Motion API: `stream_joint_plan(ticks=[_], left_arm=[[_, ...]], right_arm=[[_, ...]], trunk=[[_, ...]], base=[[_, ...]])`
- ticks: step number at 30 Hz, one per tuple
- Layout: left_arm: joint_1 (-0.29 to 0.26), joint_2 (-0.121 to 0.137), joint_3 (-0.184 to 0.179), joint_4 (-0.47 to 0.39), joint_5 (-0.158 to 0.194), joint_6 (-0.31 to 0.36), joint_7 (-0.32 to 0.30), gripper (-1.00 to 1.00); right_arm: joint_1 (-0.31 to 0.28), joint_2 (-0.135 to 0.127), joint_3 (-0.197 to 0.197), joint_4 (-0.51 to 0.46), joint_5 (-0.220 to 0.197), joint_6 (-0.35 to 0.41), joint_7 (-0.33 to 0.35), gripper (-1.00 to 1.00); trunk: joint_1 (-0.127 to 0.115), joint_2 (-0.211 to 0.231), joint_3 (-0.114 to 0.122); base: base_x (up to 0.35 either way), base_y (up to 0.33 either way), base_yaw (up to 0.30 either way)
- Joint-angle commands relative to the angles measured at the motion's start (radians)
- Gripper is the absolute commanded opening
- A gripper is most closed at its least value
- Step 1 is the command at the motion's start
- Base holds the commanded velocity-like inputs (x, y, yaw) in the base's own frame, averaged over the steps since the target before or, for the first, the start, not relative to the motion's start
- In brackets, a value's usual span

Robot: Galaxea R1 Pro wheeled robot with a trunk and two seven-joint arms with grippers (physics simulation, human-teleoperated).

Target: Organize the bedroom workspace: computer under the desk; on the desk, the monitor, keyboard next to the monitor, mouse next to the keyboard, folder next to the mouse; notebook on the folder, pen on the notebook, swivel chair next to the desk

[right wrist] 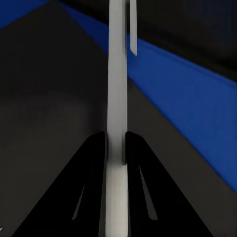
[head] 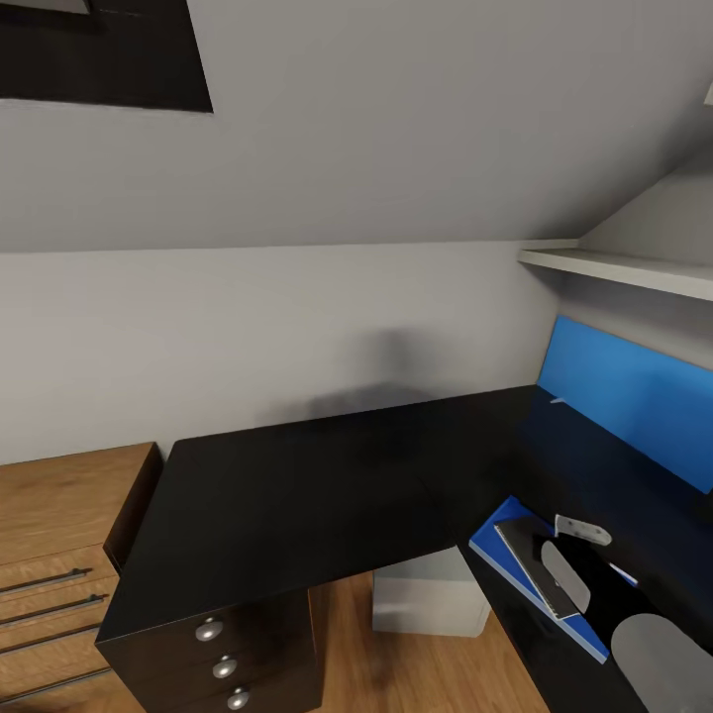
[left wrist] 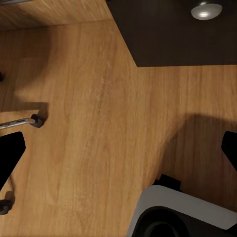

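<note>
Two pincers to call, going L to R. Far L in the head view sits a light-wood drawer chest (head: 59,555), hard against the bench (head: 327,495). That's the black L-shaped top, w/ round silver knobs (head: 209,630) down its black drawer front.

The left pincer (left wrist: 118,150) hangs released over the wood floor (left wrist: 89,123), its black fingers (left wrist: 11,153) spread wide apart and nothing between them. A metal leg and castor of the swivel chair (left wrist: 22,121) is just beside one finger, and one bench knob is at the far edge.

Moving R, the computer (head: 428,594), a pale grey tower, stands on the floor under the bench at the inner corner. Next comes the folder (head: 492,538), bright blue and flat on the bench's R wing, long axis running away toward the lower R. The notebook (head: 523,547) lies dark grey on top of it, same heading.

The right pincer (head: 579,547) is clenched on the pen (head: 582,532). Pen's nearly level above the notebook's far end, long axis roughly L-R; contact w/ the notebook can't be told. In the wrist view the pen (right wrist: 117,98) runs straight out between the fingertips (right wrist: 96,163), over notebook (right wrist: 49,108) and folder (right wrist: 187,103).

Far R are the blue back panel (head: 634,396) and a white shelf (head: 614,265), w/ a grey sloped wall (head: 347,149) behind.
</note>
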Motion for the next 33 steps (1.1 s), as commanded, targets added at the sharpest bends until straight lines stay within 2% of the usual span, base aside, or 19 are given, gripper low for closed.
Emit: stream_joint_plan(ticks=[1,11,33], left_arm=[[-0.001,0.0,-0.009,0.0,0.008,-0.004,0.006,1.0],[-0.001,0.0,-0.009,0.0,0.008,-0.004,0.006,1.0],[-0.001,0.0,-0.009,0.0,0.008,-0.004,0.006,1.0]], right_arm=[[-0.001,-0.002,0.008,-0.001,-0.009,0.003,-0.007,-1.0],[-0.014,-0.001,0.008,0.029,-0.01,-0.017,-0.007,-1.0],[-0.019,0.0,0.009,0.033,-0.009,-0.018,-0.007,-1.0]], trunk=[[0.0,-0.001,-0.001],[0.0,-0.001,-0.001],[0.0,-0.001,-0.001]], base=[[0.0,0.0,0.0],[0.0,0.0,0.0],[0.0,0.0,0.0]])
